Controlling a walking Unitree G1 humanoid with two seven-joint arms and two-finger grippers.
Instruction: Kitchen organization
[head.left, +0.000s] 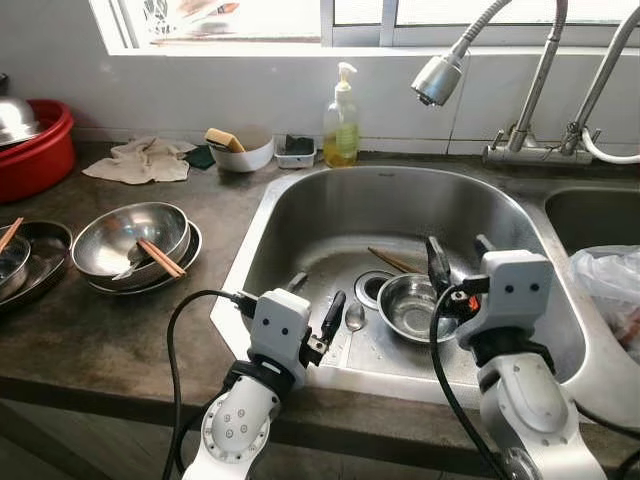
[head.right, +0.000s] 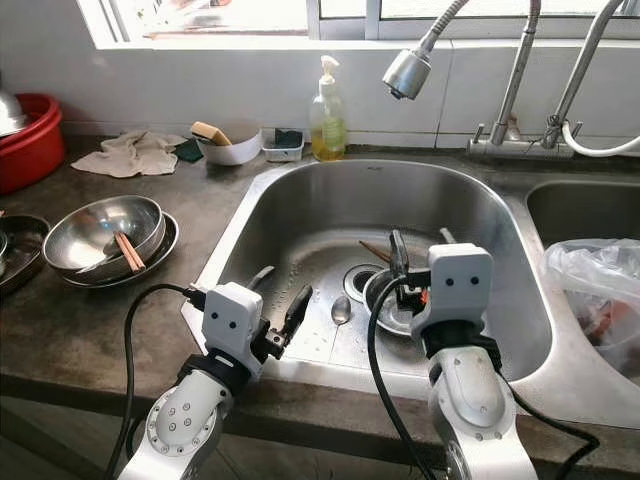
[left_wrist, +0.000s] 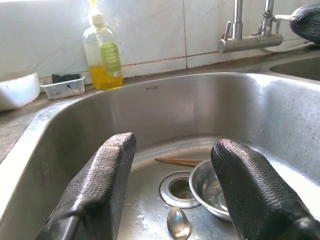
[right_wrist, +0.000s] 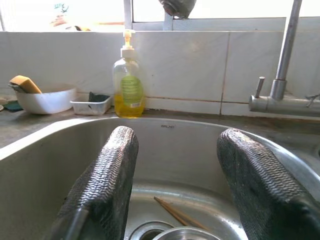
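Two sink basins: the big steel sink (head.left: 300, 215) in the middle, plus a 2nd basin (head.left: 590, 215) on the robot's right, cut off by the frame edge. Dark countertop (head.left: 120, 330) around both.

In the big sink: 1 small steel bowl (head.left: 412, 308) just beside the drain (head.left: 372, 288), 1 spoon (head.left: 354, 317) lying near the drain on the left side, 1 pair of chopsticks (head.left: 393, 261) behind the bowl. Can't tell if anything is in the small bowl.

Taps: 2 upright pipes at the back wall, 1 spray head (head.left: 437, 80) hanging over the sink; tops cut off.

On the counter to the left: 1 red tub (head.left: 40, 155) w/ a steel lid or bowl in it, partly out of frame; 1 large steel bowl (head.left: 130, 240) sitting on a plate, holding chopsticks and what looks like a spoon; another dish at far left edge, mostly cut off. 1 rag (head.left: 140, 160) by the wall. 1 white bowl (head.left: 243, 152) w/ a sponge in it. 1 small clear tray (head.left: 296, 152) w/ smth dark inside, hard to make out. 1 soap bottle (head.left: 340, 125), yellow liquid, about half full.

Far right: 1 plastic bag (head.left: 608, 280), contents unclear.

Left gripper (head.left: 316, 305) over the sink's near rim, fingers spread, holding nothing. Right gripper (head.left: 458, 260) over the small bowl, fingers spread too, nothing between them.
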